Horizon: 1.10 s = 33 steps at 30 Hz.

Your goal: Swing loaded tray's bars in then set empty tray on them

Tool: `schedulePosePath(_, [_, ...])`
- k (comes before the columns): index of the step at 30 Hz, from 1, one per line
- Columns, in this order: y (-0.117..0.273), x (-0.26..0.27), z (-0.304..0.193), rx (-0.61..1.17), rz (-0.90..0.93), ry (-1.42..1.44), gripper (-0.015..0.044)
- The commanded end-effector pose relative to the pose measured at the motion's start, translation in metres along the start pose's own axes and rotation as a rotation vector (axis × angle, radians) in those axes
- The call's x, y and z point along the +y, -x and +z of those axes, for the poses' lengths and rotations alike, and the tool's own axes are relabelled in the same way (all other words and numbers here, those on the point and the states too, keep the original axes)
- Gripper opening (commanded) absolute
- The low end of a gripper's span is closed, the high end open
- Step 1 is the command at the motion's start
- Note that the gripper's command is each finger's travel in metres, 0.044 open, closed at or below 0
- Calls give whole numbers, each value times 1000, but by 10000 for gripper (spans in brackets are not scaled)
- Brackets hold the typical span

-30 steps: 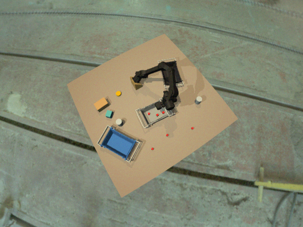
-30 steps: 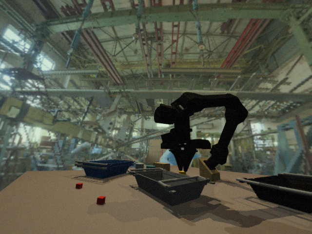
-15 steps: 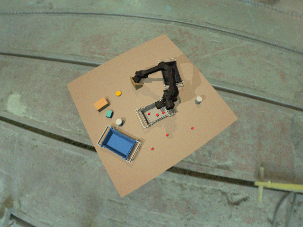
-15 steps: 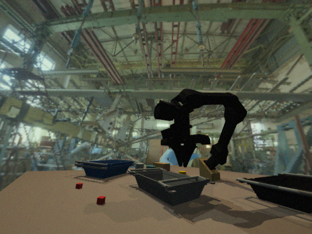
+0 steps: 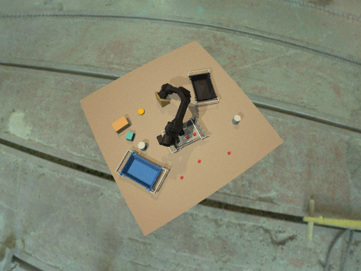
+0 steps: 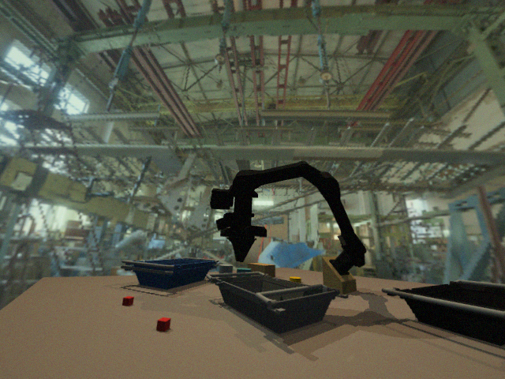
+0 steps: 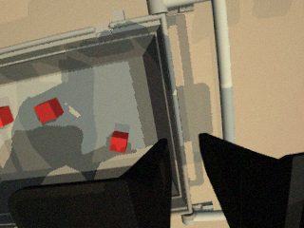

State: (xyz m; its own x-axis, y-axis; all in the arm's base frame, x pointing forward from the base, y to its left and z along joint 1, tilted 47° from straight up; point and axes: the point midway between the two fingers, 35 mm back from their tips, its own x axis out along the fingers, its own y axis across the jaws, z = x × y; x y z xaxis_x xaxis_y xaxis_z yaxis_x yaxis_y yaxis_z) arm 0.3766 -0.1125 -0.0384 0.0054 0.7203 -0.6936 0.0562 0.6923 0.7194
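The grey loaded tray (image 5: 190, 141) (image 6: 252, 302) (image 7: 152, 71) holds red blocks (image 5: 187, 136) (image 7: 48, 110). One wire bar (image 6: 291, 290) lies across its top near one end. The other bar (image 7: 223, 62) stands out beyond the opposite end. My gripper (image 6: 241, 260) (image 7: 183, 143) is slightly open and empty, above that end; in the wrist view its fingertips appear either side of the end rim, inward of the outer bar. The arm hides the fingers in the top view. A blue empty tray (image 5: 142, 171) (image 6: 171, 274) and a black empty tray (image 5: 202, 87) (image 6: 456, 316) stand apart, bars out.
Loose red cubes (image 5: 199, 161) (image 6: 163, 324) lie on the table. A white cylinder (image 5: 141, 145), a teal block (image 5: 130, 136), an orange block (image 5: 120, 124) and a yellow disc (image 5: 141, 111) are to the left. Another white cylinder (image 5: 236, 118) stands to the right.
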Motion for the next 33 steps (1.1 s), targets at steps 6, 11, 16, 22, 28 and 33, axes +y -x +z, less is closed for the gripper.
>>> schedulePosePath(6, [-6,-39,-9,7,9,11,85])
schedulePosePath(11, [-12,-39,-9,7,9,11,85])
schedulePosePath(16, [-31,-39,-8,6,9,11,85])
schedulePosePath(22, [-56,-39,-9,6,10,11,85])
schedulePosePath(28, [-66,-38,-10,6,11,11,85])
schedulePosePath(33, [-54,-32,-9,7,11,11,85])
